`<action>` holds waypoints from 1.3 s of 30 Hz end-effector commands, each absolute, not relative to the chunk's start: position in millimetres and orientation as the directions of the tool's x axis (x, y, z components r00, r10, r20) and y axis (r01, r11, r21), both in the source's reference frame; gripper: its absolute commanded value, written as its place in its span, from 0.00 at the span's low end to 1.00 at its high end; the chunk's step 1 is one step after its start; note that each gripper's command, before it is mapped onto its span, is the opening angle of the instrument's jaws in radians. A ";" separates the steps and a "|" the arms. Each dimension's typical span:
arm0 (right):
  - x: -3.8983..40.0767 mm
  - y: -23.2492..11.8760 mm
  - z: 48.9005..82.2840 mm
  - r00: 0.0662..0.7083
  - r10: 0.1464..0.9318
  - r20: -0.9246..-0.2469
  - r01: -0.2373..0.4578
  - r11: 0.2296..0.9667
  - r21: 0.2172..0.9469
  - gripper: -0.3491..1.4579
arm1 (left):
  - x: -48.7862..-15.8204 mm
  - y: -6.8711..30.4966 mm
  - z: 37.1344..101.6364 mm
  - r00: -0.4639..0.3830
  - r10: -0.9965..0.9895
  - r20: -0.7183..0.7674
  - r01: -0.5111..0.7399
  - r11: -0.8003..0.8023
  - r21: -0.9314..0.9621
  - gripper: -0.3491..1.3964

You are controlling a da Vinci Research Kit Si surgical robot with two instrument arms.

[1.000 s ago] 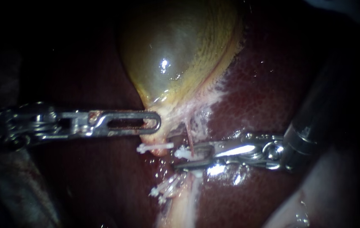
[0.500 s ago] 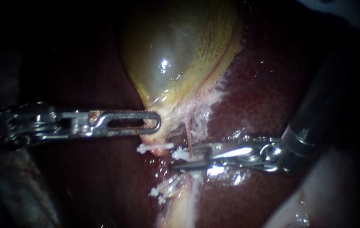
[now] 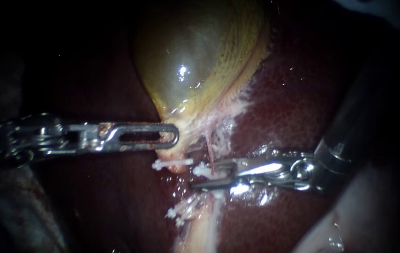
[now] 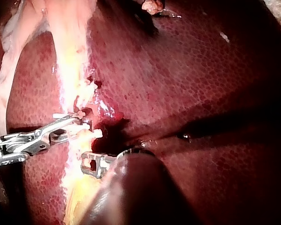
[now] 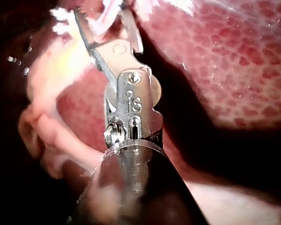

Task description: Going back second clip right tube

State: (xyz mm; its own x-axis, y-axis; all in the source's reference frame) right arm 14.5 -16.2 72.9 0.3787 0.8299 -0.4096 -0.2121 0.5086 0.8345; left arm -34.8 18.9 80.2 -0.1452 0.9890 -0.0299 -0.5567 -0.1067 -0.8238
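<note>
My left instrument (image 3: 173, 139) comes in level from the left, its slotted jaws shut on the gallbladder (image 3: 195, 61) at its narrow lower neck. My right instrument (image 3: 194, 178) reaches in from the right with a gap between its jaws, which straddle the thin reddish right tube (image 3: 210, 157). A white clip (image 3: 202, 169) sits on that tube at the upper jaw's tip. Another white clip (image 3: 171, 163) lies just left of it, under the neck. The right wrist view shows the jaws (image 5: 103, 16) spread around pale tissue. The left wrist view shows both instruments (image 4: 86, 164) (image 4: 83, 120) on the yellowish stalk.
Dark red liver (image 3: 293, 98) surrounds the site and lies wet under the right instrument. Several more white clips (image 3: 183, 208) sit lower on the pale stalk (image 3: 204, 229). Pale tissue (image 3: 350, 220) fills the lower right corner.
My right instrument edged a little left toward the tube, then slipped back slightly to the right. The left instrument and the gallbladder have not moved.
</note>
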 end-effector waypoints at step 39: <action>9.1 -13.7 68.5 0.331 0.810 -0.483 -0.188 0.558 0.808 0.47 | -34.8 18.8 80.1 -0.145 0.989 -0.030 -0.557 -0.107 -0.824 0.00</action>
